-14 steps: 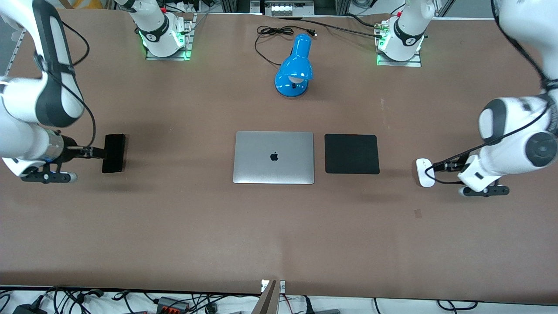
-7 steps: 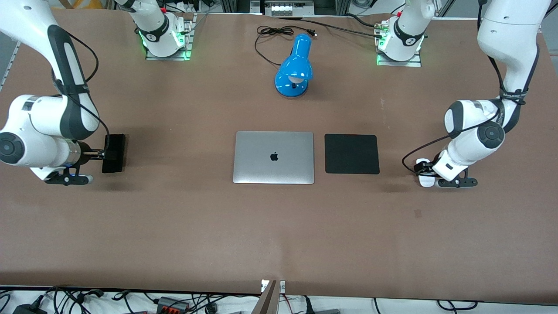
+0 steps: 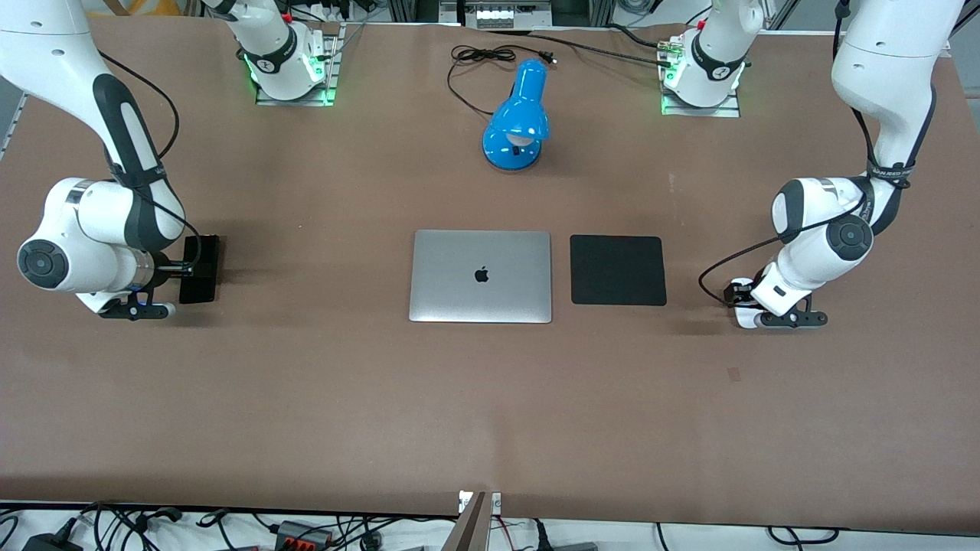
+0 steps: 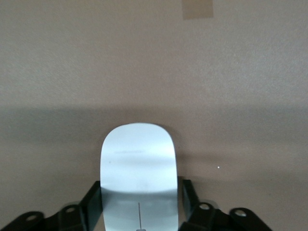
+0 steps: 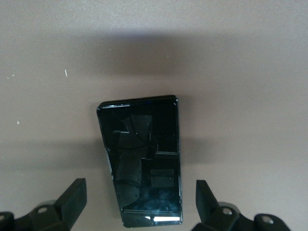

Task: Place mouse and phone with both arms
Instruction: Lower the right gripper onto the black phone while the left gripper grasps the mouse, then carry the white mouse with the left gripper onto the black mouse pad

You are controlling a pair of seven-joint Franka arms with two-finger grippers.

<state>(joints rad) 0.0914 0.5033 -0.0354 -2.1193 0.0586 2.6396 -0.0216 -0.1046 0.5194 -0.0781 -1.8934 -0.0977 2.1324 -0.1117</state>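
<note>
My left gripper [image 4: 139,207] is down at the table [image 3: 490,398] toward my left arm's end, fingers [image 4: 188,192] closing around both sides of the white mouse [image 4: 138,166], not yet clamped on it. My right gripper [image 5: 139,202] (fingers spread wide, well clear) straddles the black phone [image 5: 142,159] lying flat toward my right arm's end.

Brown matte counter [image 3: 306,398], evenly lit, soft shadows. Cables and power strips [image 3: 291,528] along the near edge, below.
</note>
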